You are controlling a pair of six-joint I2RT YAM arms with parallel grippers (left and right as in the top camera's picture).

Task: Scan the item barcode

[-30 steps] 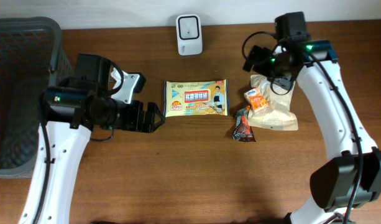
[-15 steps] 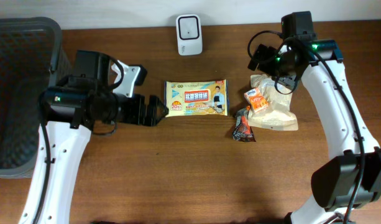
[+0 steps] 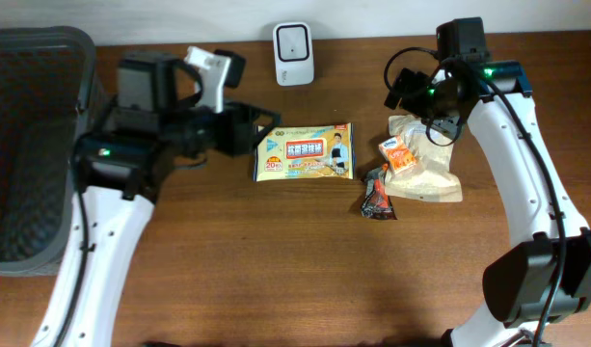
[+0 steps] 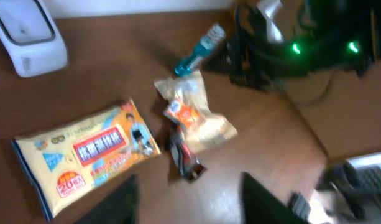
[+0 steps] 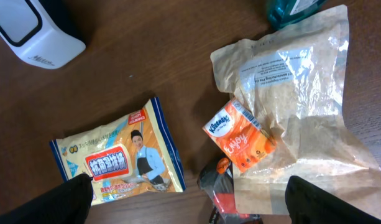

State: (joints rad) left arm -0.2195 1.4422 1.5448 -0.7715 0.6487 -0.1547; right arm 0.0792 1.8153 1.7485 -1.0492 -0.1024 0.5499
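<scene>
Left gripper (image 3: 259, 128) partly open, empty, high above the table by the far left corner of the yellow wipes pack (image 3: 304, 153), apparently lining up a grasp. Pack lies label-up; barcode unseen, probably underneath. White scanner (image 3: 293, 40) sits beyond the pack. Right gripper (image 5: 199, 200) wide open, empty, above the snack pouch (image 5: 289, 81).

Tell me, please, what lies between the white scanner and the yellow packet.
Nothing; in the overhead view only bare table separates the scanner from the packet.

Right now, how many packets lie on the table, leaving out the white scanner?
4: yellow wipes pack mid-table; tan pouch to its right; orange tissue pack on that pouch; dark wrapper at the pouch's left edge. A teal item behind the pouch, mostly hidden overhead, is unclear.
</scene>
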